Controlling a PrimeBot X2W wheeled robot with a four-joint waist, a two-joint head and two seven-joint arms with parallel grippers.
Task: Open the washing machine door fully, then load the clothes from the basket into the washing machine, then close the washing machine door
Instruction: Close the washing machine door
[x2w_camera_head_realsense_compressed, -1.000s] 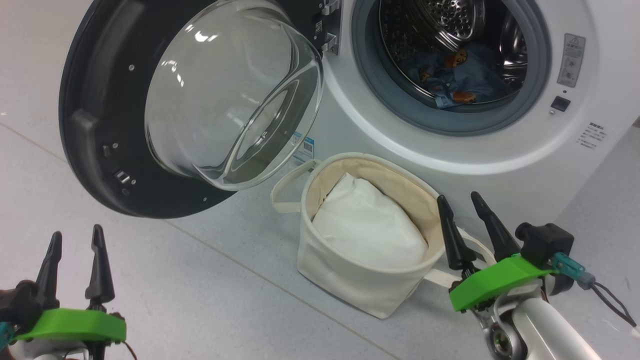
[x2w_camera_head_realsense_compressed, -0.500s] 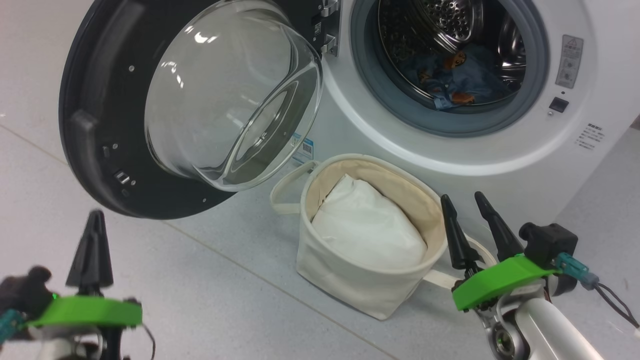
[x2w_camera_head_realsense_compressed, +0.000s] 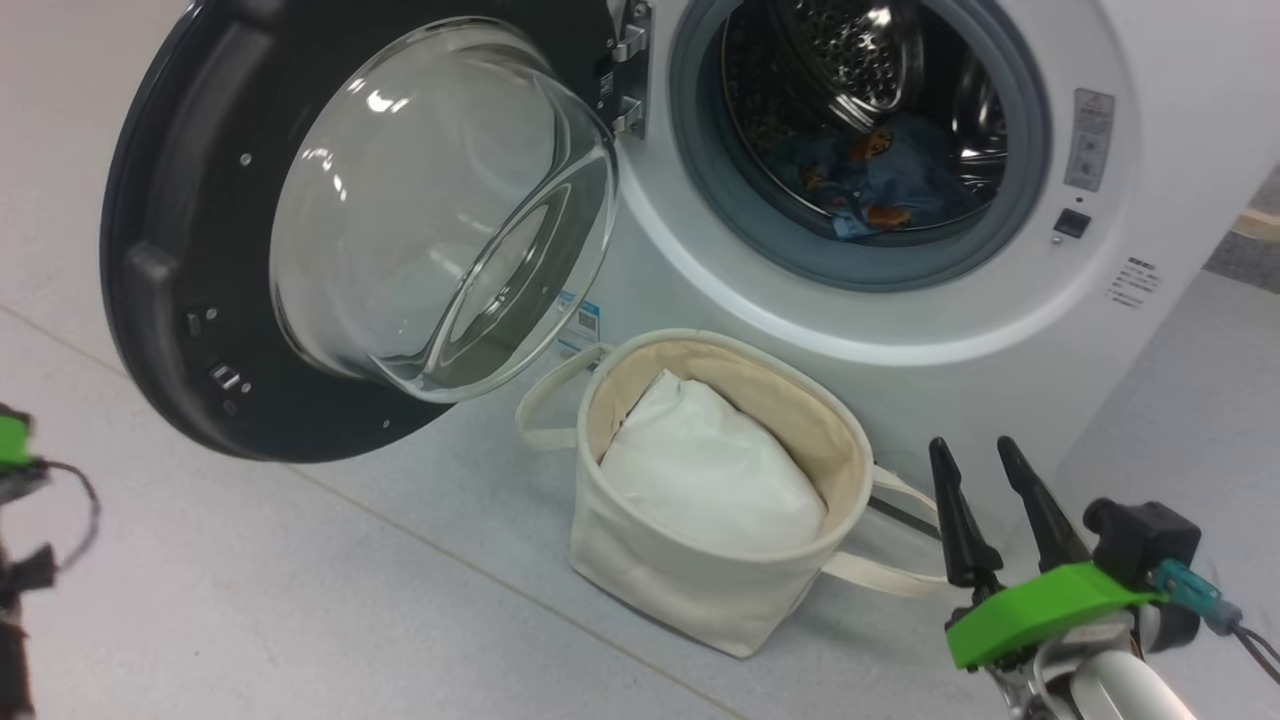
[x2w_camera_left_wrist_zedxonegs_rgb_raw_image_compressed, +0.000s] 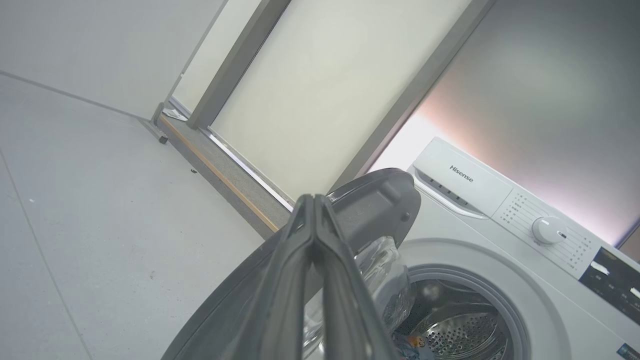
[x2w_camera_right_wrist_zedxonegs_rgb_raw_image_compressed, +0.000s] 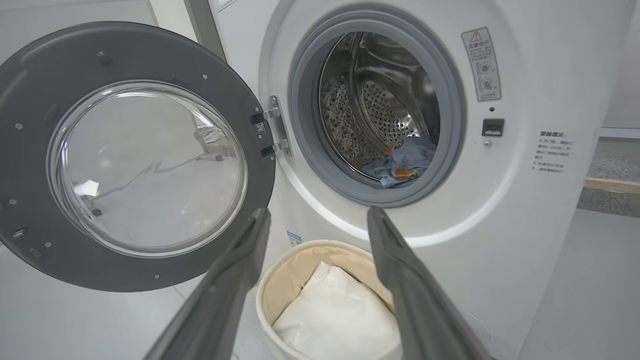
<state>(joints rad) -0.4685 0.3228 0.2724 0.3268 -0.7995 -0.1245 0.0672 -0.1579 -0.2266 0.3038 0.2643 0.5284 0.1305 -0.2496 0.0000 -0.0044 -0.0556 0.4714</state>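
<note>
While the washing machine door hangs wide, glossy black rim around a bulging clear bowl, the clothes, light blue with orange-brown prints, lie crumpled low in the drum of the washing machine. Left gripper clenched, empty; right gripper spread, empty, beside the basket.

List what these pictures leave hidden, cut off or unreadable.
- Basket bottom: head and right wrist views, covered by the white bundle.
- Clothes: head view, lower part behind the grey door seal.
- Printed text on the washing machine: head view, too small.
- Left gripper: head view, cut off by left edge.
</note>
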